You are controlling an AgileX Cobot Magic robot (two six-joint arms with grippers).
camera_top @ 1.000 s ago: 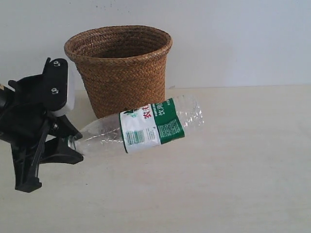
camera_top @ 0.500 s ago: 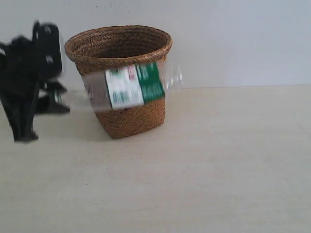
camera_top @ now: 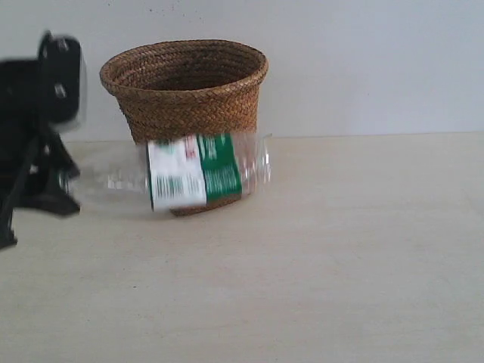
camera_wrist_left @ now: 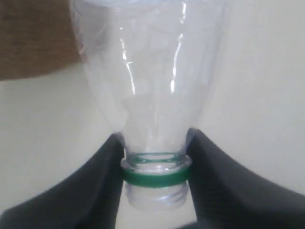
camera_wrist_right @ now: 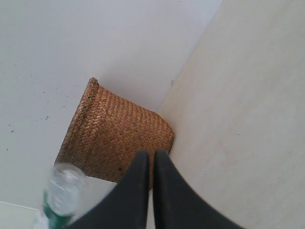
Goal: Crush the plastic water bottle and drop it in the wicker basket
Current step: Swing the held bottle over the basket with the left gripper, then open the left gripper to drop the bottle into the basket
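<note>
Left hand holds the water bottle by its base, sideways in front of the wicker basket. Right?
No: the left hand holds the water bottle by its neck, at the green ring; the left wrist view shows it. The rest stands.

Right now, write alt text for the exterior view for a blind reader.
A blurred left end effector at the left edge holds a clear bottle with a white-and-green label sideways by its neck, in front of a brown wicker basket. The basket stands on a pale table.
</note>
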